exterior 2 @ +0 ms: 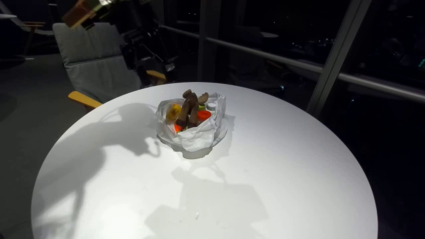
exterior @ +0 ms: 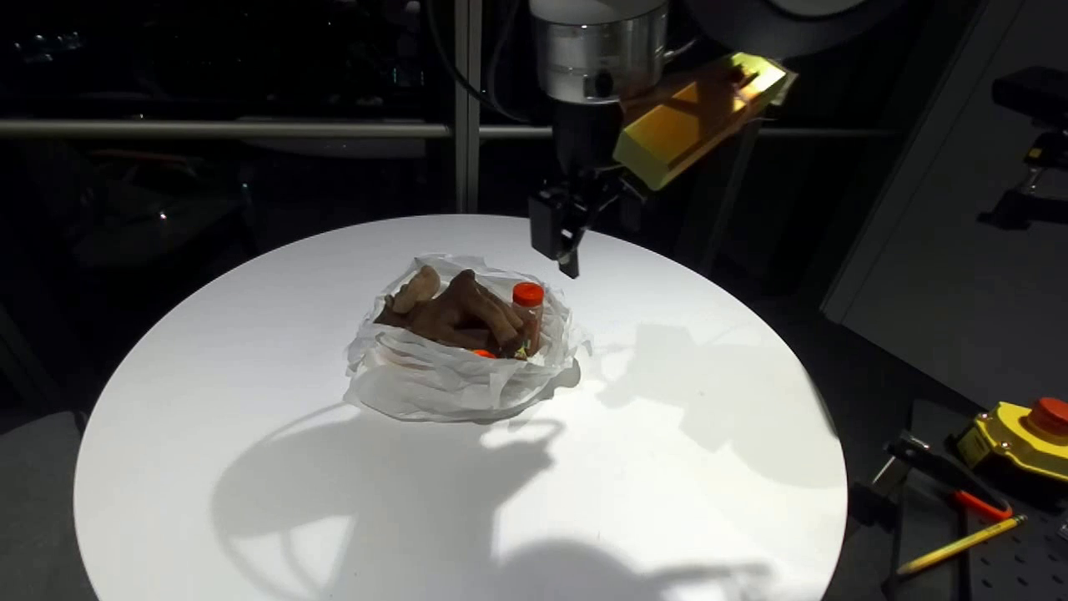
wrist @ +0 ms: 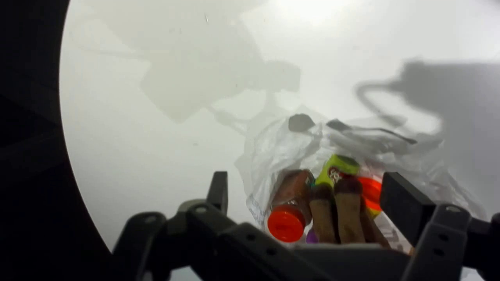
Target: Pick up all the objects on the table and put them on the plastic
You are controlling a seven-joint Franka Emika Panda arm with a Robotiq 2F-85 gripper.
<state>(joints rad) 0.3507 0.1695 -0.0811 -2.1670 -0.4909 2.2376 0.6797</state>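
In an exterior view, the red-capped jar [exterior: 529, 315] points upward, nearly vertical.

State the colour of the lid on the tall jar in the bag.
Orange-red; the lid shows best in the wrist view.

I see a round white tabletop [exterior 2: 285, 166], brightly lit in patches and crossed by grey shadows [exterior 2: 225, 205]. Beyond its edge I make out a grey cushioned armchair [exterior 2: 96, 71] with yellowish wooden armrests [exterior 2: 85, 99] and dark grey floor [exterior 2: 23, 132]. A horizontal metal rail [exterior 2: 265, 54] crosses tall black windows [exterior 2: 265, 20] dotted with small lights [exterior 2: 282, 87].
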